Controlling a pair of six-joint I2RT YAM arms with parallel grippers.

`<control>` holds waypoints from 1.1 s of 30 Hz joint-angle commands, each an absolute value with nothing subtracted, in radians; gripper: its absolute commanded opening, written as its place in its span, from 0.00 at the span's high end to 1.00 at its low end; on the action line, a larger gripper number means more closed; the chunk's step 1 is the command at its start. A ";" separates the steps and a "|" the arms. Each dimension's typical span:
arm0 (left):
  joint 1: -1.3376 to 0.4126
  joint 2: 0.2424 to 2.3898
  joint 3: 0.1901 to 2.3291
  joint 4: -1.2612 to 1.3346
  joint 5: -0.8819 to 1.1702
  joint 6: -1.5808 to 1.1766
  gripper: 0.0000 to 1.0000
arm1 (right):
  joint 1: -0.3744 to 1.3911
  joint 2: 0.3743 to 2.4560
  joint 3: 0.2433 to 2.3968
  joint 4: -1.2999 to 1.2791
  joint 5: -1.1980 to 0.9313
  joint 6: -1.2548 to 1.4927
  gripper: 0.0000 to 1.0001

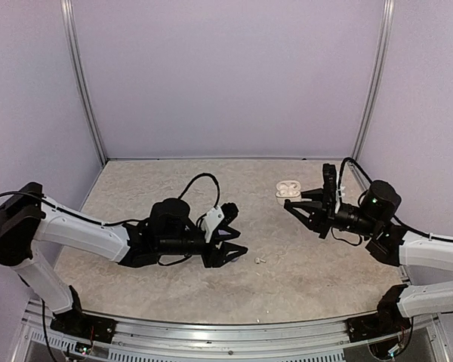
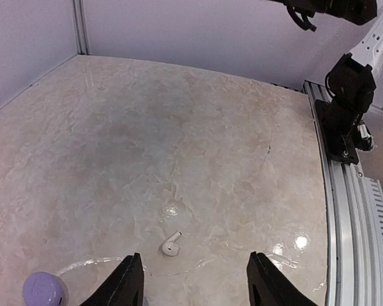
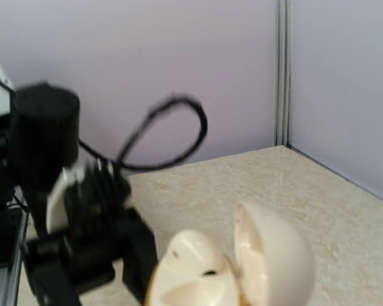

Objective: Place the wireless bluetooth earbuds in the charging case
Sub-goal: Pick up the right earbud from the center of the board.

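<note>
The wireless bluetooth earbuds: you have one in view, a white stemmed bud lying flat on the table.

Left gripper: the jaws stand wide apart and hold nothing. In the left wrist view the white bud lies just ahead of the fingertips, nearer the left finger than the right, and touches neither. The overhead view agrees: the bud lies just beyond the left gripper, apart from it.

Right gripper: seen from above, its jaws are nearly shut, holding the charging case. Its own wrist view shows none of this gripper's fingers.

Count, working outward:
- Earbuds: one, white.
- Charging case: one, white, lid swung open, held in the right gripper and well apart from the white bud. The right wrist view shows it close up but blurred, so you cannot tell from it whether the wells are filled.
- Lilac round object: one, cut off at the lower left corner of the left wrist view, beside the left finger. A faint mark on its top is too small to read.
</note>
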State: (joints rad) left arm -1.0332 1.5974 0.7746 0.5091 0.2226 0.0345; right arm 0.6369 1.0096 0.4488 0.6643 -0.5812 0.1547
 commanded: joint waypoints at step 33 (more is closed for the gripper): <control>-1.056 2.111 0.916 0.678 0.198 0.193 0.59 | 0.593 0.934 0.423 0.584 -0.589 0.172 1.00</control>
State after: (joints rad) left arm -1.0508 2.0796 0.8803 0.7097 0.2348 0.1673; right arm 0.6079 0.9512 0.4290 0.5800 -0.5873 0.1677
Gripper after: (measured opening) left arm 0.409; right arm 0.233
